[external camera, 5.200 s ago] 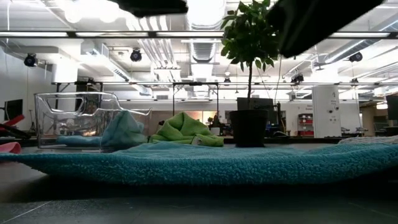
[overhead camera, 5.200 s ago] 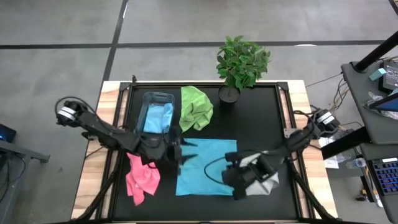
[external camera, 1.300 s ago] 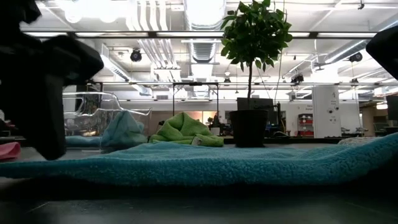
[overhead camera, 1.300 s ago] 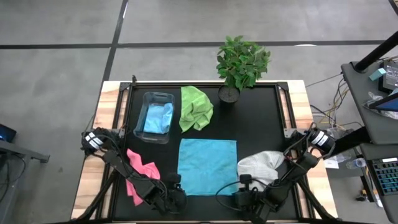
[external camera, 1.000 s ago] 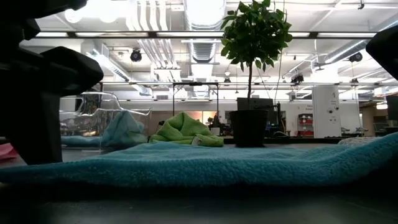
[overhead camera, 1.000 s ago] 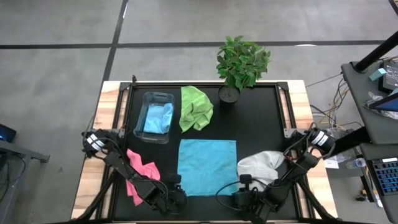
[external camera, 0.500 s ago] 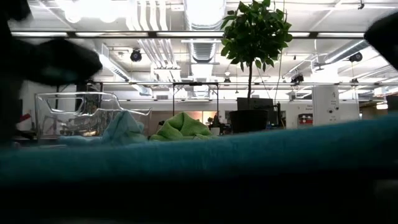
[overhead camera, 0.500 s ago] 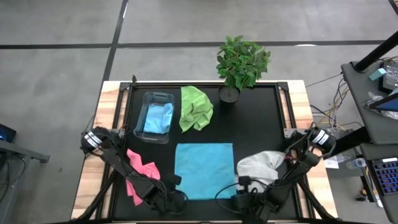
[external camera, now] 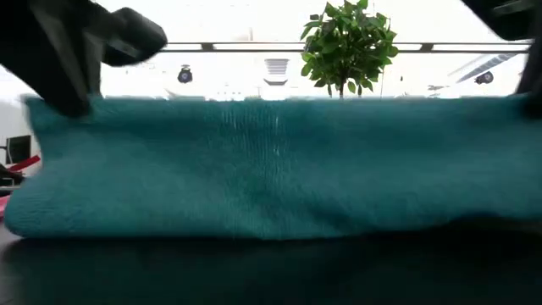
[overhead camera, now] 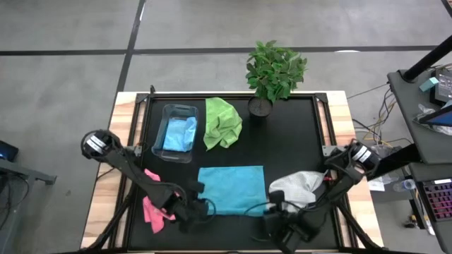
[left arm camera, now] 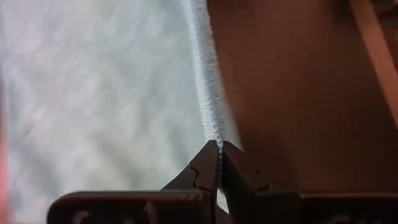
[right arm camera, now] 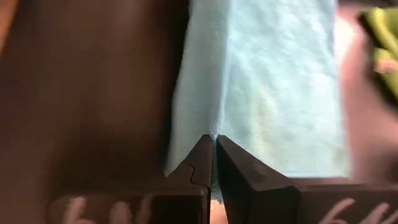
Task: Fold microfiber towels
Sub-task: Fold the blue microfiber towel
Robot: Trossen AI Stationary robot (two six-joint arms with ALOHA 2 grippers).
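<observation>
High view shows you the black table (overhead camera: 296, 141) on grey floor (overhead camera: 70, 42) — left gripper (overhead camera: 199, 208) and right gripper (overhead camera: 274, 209) each clenched on the blue towel (overhead camera: 232, 187) at its near edge.

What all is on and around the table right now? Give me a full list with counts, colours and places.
Spread light blue microfiber towel: one, table's front centre, near edge lifted.
Second light blue towel: one, bunched inside the bin.
Clear plastic bin: one, back left.
Lime green towel: one, crumpled, right of the bin.
Pink towel: one, crumpled, front left, partly under the left arm.
Pale grey-white towel: one, heaped, front right.
Green potted plant: one, dark pot, back edge.
Black table: one, wooden borders.
Left hand: shut on the spread towel's front left corner.
Right hand: shut on its front right corner.
</observation>
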